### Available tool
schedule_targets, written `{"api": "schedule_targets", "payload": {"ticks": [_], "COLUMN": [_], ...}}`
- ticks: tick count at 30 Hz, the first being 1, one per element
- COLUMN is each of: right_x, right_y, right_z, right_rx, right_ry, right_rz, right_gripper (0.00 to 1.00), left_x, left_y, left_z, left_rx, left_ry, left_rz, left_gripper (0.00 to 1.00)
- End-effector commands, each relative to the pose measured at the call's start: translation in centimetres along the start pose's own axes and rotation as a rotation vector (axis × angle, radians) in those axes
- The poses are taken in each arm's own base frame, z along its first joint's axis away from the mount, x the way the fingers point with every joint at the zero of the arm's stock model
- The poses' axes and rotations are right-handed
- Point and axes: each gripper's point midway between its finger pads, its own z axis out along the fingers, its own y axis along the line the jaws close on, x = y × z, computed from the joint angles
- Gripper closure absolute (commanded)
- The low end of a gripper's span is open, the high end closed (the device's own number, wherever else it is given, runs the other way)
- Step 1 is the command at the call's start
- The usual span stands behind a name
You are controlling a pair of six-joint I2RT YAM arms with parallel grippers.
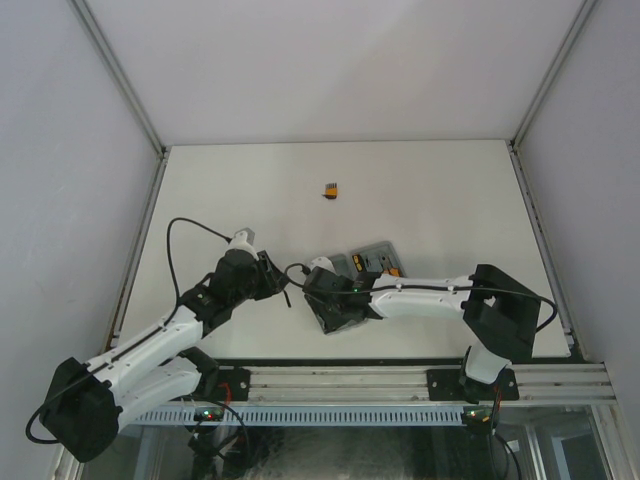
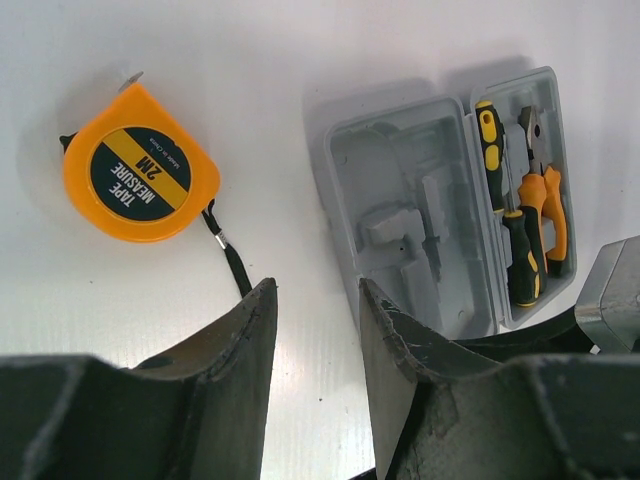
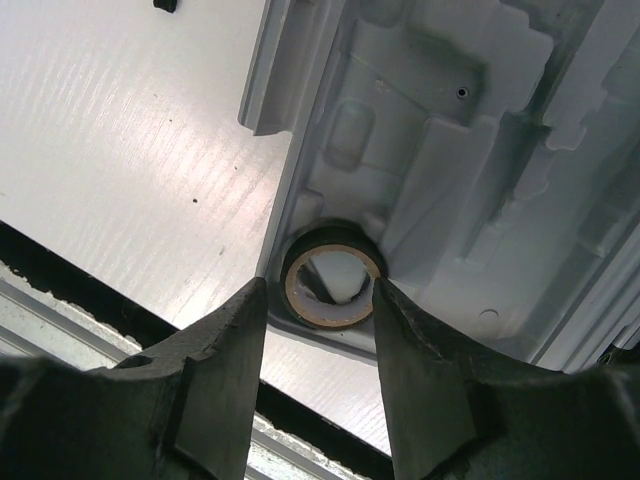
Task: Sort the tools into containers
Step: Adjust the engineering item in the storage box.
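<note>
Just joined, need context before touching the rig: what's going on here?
The right tool straddles a small black ring in a recess of the grey case; grip unclear. The left tool hangs open and empty near the orange tape measure on the table. Two screwdrivers and pliers are already in the case; a small orange-black block lies apart.

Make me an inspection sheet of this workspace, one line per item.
surface: white table, no spills seen
job's things: grey case open; two screwdrivers and pliers in one half; ring in a recess; tape measure and small block on the table
clutter: nothing seen
grippers: left gripper open, empty; right gripper straddles the ring, grip unclear
cables: black cable loops beside the left arm
surroundings: white walls; metal rail at the near edge
</note>
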Motion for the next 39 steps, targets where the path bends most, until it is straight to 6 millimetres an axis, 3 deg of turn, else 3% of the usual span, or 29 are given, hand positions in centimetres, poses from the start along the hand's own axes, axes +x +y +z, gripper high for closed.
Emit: {"api": "schedule_targets", "payload": {"ticks": [1, 12, 21, 29, 34, 39], "right_x": [-0.8, -3.3, -3.4, -3.5, -3.0, -2.1], "right_y": [1.0, 1.5, -0.4, -1.3, -2.2, -2.4], "right_z": [-0.1, -3.2, -3.1, -2.9, -2.8, -2.4], "right_rx": [-0.025, -0.048, 0.014, -0.057, -0.132, -0.199], "right_ry": [-0.014, -0.121, -0.129, -0.165, -0.183, -0.185], "right_rz": [-0.012, -0.023, 0.041, 0.166, 0.264, 0.311], "right_gripper": [0.54, 0.53, 0.58, 0.64, 0.67, 0.69], "left_x": [0.0, -0.1, 0.4, 3.2, 6.0, 7.6], "left_y": [-0.1, -0.2, -0.7, -3.3, -5.1, -6.5], "left_z": [0.3, 0.3, -0.4, -1.6, -1.6, -1.2], "left_rx": [0.019, 0.022, 0.063, 0.117, 0.158, 0.168], "left_ry": [-0.009, -0.010, 0.008, 0.057, 0.133, 0.191], "left_rz": [-0.005, -0.003, 0.022, 0.108, 0.141, 0.183], "left_gripper": [0.58, 0.58, 0.59, 0.64, 0.70, 0.74]}}
